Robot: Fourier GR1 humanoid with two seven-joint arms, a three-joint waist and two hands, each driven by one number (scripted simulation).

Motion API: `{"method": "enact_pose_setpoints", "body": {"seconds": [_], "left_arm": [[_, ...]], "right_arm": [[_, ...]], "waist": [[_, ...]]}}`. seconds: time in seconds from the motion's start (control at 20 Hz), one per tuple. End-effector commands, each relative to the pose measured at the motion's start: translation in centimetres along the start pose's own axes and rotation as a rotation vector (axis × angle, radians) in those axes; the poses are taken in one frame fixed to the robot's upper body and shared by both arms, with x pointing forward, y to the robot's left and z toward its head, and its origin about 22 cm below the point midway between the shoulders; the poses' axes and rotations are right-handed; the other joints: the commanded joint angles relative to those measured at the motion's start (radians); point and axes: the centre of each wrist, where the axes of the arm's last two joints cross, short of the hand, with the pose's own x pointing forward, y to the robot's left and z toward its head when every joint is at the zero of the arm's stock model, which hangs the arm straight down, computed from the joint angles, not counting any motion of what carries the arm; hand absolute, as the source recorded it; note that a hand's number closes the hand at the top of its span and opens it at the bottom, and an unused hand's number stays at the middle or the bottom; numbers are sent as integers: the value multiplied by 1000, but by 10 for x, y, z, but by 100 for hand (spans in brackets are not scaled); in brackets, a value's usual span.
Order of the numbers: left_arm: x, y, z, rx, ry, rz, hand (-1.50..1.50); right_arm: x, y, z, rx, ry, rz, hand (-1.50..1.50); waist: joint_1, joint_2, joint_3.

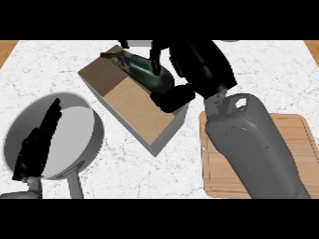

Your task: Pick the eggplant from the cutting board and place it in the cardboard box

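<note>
My right hand [193, 63] hangs over the cardboard box [131, 105], its fingers curled round the eggplant [149, 73] and its thumb tucked under the fruit's thick end. The eggplant lies tilted across the box's far corner, dark green and glossy, its stem end pointing toward the far left of the counter [272, 79], its thick end toward my palm. Whether it rests on the box's floor or hangs above it, I cannot tell. My right forearm runs back over the cutting board [314, 154], which sits at the counter's near right edge and carries nothing that I can see besides my arm's cover.

The box stands open near the middle of the counter, turned at an angle, one corner pointing toward me. Just to its left is a grey pan [79, 135], its handle toward the near edge. My left hand [37, 142] rests above that pan with fingers straight and together, pointing away from me, holding nothing.
</note>
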Motion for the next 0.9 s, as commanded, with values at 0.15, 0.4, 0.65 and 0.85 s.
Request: {"method": "enact_pose_setpoints", "body": {"seconds": [0.15, 0.4, 0.65, 0.85], "left_arm": [[5, -10, -3, -19, -20, 1, 0], [10, 0, 3, -24, -26, -4, 0], [8, 7, -10, -24, -25, -6, 0], [14, -15, -5, -52, -56, -11, 0]], "right_arm": [[4, 63, -36, 88, 86, 30, 150], [-6, 74, -64, 118, 132, 66, 150], [-23, 92, -68, 150, 259, 3, -150], [-30, 114, -64, 143, 246, -6, -150]], "waist": [[21, 4, 0], [34, 7, 0], [38, 9, 0], [60, 12, 0]]}}
